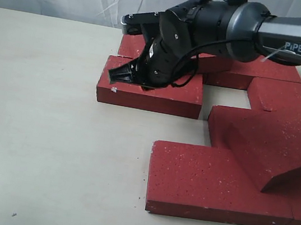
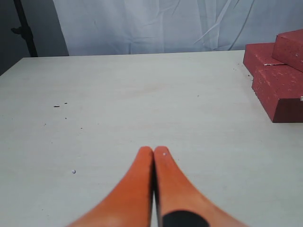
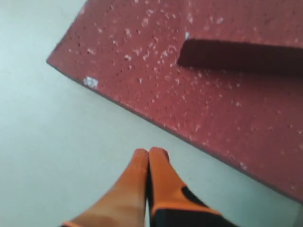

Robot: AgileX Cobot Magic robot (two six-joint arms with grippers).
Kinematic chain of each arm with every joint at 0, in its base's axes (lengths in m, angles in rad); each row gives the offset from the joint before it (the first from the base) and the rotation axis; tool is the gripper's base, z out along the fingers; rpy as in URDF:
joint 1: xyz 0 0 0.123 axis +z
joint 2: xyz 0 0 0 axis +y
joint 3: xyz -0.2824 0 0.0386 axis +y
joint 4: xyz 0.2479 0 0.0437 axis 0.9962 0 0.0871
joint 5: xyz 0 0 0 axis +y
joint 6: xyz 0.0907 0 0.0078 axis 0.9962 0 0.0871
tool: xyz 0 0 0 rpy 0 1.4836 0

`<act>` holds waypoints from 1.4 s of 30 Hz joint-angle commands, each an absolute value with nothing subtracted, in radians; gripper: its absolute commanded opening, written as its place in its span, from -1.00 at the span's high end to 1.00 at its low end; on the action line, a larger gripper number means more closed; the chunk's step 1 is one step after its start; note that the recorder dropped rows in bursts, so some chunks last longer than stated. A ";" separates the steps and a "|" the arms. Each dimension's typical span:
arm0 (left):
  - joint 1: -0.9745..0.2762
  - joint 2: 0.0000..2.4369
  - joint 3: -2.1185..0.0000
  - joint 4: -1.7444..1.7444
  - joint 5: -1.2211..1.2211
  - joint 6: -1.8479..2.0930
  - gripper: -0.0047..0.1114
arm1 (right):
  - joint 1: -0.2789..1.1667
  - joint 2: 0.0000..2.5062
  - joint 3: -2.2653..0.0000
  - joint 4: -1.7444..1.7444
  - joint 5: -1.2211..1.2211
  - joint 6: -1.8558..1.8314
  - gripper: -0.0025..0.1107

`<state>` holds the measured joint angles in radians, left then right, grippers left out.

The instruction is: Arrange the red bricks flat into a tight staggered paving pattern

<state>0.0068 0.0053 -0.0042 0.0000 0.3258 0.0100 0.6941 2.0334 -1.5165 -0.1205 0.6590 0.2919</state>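
Looks partly done, with most red bricks (image 1: 208, 178) flat and snug on the bench (image 1: 51, 131), two bricks to lay down, left tool (image 2: 153, 152) and right tool (image 3: 150, 152) pinched shut, empty.

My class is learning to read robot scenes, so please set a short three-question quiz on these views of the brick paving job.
1. True or false: the right gripper is clamped on a brick.
2. The left gripper hangs above: A) bare table; B) a brick; C) a tray.
3. Do all the red bricks lie flat?
Key: 1 false, its fingers are shut on nothing. 2 A. 3 No: the tilted brick on the right of the exterior view leans on its neighbours.
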 commanded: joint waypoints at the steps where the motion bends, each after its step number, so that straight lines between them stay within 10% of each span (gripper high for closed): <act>1: -0.002 0.000 0.000 0.000 0.315 0.011 0.92 | 0.689 2.009 -1.523 -0.071 0.752 0.225 0.97; 17: -0.002 0.000 0.000 0.000 0.315 0.011 0.92 | 0.670 1.860 -1.523 0.061 0.856 0.068 0.97; 42: -0.002 0.000 0.000 0.000 0.313 0.011 0.92 | 0.216 1.779 -1.520 0.301 0.997 -0.105 0.97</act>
